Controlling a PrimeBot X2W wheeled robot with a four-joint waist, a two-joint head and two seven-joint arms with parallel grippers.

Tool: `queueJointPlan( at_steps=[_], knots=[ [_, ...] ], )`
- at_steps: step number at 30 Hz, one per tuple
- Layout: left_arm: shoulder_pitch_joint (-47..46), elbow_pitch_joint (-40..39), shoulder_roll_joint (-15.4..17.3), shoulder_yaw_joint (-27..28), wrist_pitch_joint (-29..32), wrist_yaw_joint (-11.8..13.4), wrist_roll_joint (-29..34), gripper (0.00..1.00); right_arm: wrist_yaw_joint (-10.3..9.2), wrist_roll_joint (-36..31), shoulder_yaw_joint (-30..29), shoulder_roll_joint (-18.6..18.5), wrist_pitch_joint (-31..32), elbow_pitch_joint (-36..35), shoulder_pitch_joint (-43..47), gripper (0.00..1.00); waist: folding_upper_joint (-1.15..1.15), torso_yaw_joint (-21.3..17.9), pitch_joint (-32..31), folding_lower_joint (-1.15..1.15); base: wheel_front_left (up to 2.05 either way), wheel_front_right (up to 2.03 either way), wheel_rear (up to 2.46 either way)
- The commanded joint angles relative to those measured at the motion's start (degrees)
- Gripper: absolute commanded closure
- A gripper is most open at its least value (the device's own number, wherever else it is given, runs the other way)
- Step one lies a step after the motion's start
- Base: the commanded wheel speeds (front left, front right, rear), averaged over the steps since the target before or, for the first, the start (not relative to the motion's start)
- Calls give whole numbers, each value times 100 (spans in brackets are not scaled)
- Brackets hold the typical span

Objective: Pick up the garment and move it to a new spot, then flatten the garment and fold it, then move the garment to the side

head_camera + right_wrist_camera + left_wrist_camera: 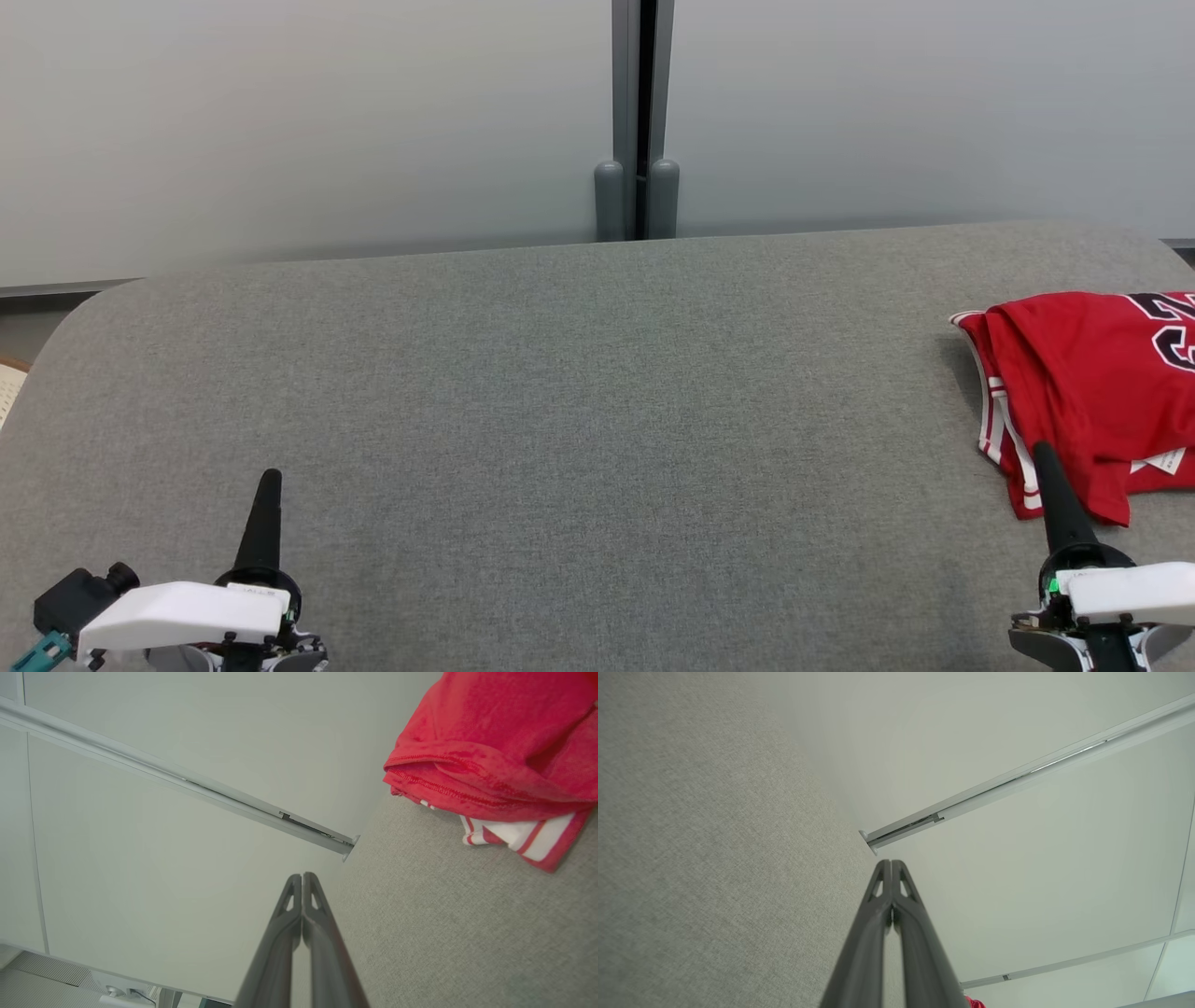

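The garment (pixel 1092 383) is a red jersey with white trim and dark numerals, lying folded at the right edge of the grey surface (pixel 579 420); part of it runs off the head view. In the right wrist view the garment (pixel 495 742) fills the upper right. My right gripper (pixel 1042 453) is shut and empty, its tip overlapping the jersey's near left hem in the head view; whether it touches is unclear. In its wrist view the right gripper (pixel 302 875) points past the cloth. My left gripper (pixel 271 476) is shut and empty at the lower left; its own view shows the left gripper (pixel 890 862) above bare fabric.
Pale wall panels (pixel 308 121) stand behind the grey surface, with a dark vertical post (pixel 638 121) between them. The surface's rounded left corner (pixel 84 308) drops off to the floor. A pale object (pixel 7 387) pokes in at the far left edge.
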Motion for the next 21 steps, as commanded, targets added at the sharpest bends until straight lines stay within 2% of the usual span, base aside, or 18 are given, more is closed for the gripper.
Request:
queueJointPlan(
  at_steps=[1,21],
  knots=[
    [-182,-29,14,55,34,-47,-121,100,2,146,-27,-10,32,3,-132,100,0,-1,2,0,0,0,0],
    [-323,40,-66,270,303,-206,-1114,100,1,1151,-121,48,114,259,-309,100,0,-13,32,0,0,0,0]
  ],
)
